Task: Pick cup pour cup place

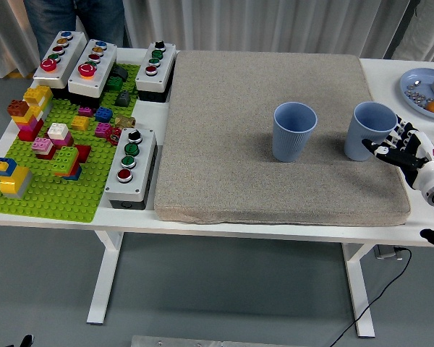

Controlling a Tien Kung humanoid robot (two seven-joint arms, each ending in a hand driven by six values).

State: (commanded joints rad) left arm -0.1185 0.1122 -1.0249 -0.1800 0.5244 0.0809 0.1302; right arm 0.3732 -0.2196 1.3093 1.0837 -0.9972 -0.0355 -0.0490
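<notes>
Table first, white, carrying a big grey foam mat across its middle. Left of the mat lies a green brick baseplate studded with coloured blocks, with four grey button boxes around it. Far right, a blue plate sits at the table's corner. Two blue cups stand upright on the mat: the left cup is alone near the centre, well apart from the right cup by the mat's right edge. My right hand is just beside that right cup, fingers spread and loose at its side, clasping nothing.
</notes>
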